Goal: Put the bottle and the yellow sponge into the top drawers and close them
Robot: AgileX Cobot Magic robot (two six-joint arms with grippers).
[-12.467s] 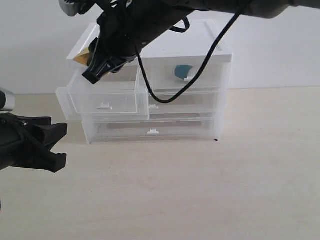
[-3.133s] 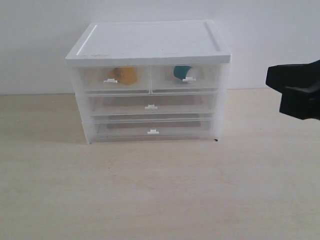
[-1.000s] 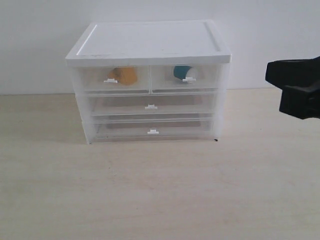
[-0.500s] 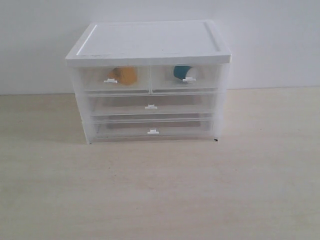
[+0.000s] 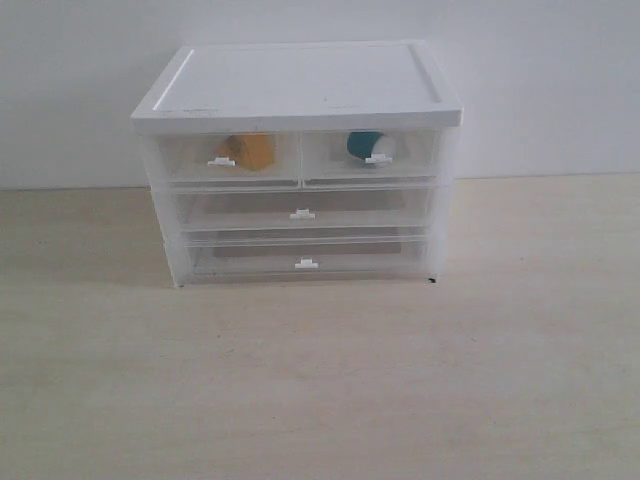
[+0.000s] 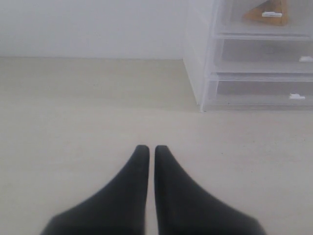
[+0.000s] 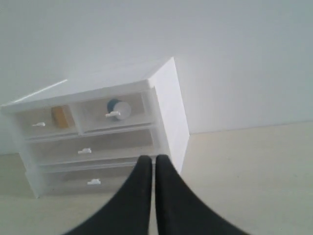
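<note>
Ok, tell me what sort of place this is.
Probably a bare test bench, not a home: a pale tabletop against a blank white wall, with one small drawer cabinet holding the yellow sponge and the bottle.

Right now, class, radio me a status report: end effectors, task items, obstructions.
Left end effector and right end effector shut, empty. Bottle and yellow sponge inside top drawers, both closed. No obstruction seen.

Open tabletop (image 5: 320, 380) in front & both sides of cabinet (image 5: 300, 90), the only obstacle; top drawers (image 5: 185, 160) flush.
</note>
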